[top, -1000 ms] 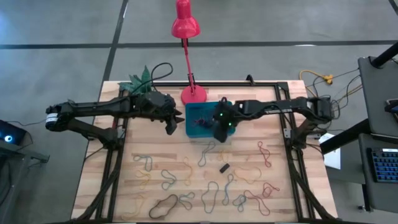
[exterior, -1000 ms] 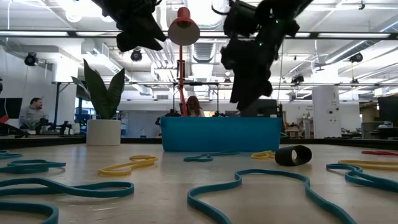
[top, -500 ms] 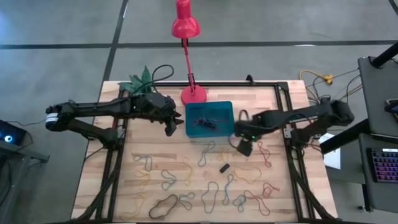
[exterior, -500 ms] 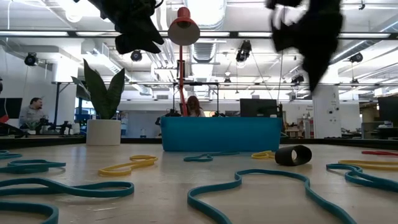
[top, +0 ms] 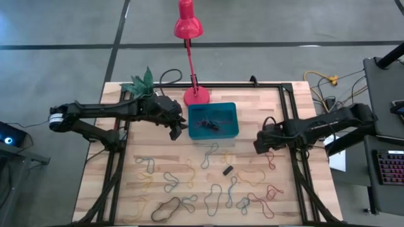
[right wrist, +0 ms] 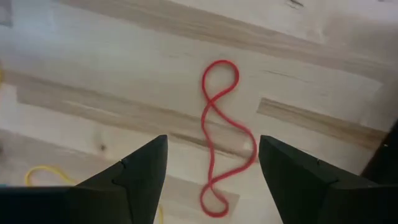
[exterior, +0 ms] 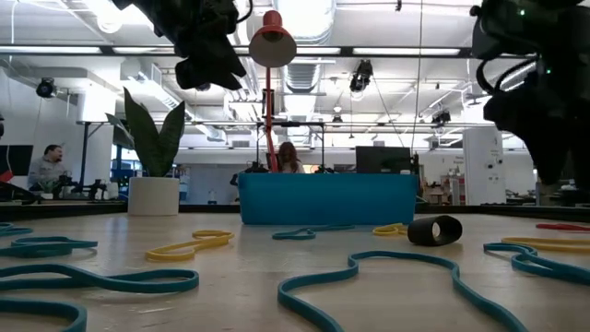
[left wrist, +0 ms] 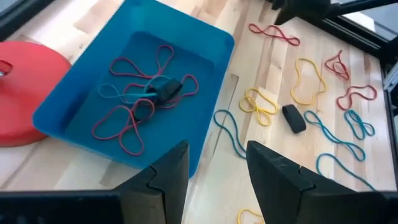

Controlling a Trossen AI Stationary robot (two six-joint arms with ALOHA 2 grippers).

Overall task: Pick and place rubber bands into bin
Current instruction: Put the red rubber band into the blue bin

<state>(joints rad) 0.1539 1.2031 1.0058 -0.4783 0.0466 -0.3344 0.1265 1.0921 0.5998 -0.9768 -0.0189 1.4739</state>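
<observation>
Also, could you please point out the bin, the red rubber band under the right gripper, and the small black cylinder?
bin [top: 231, 107]: high view, bare floor near its right wall.
red rubber band [right wrist: 214, 118]: right wrist view, its narrow crossing.
black cylinder [exterior: 435, 230]: low view, its side.

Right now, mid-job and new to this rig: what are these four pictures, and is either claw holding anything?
Two dark robot arms work at a wooden table. One picture looks straight down, one looks level across the tabletop, and one comes from each arm's wrist. The left gripper hangs open and empty beside the bin, the blue tray, which already holds a few bands. The right gripper hangs open and empty over a red rubber band on the wood. Many more rubber bands lie loose across the table, along with a small black piece. A red lamp stands behind the bin.
</observation>
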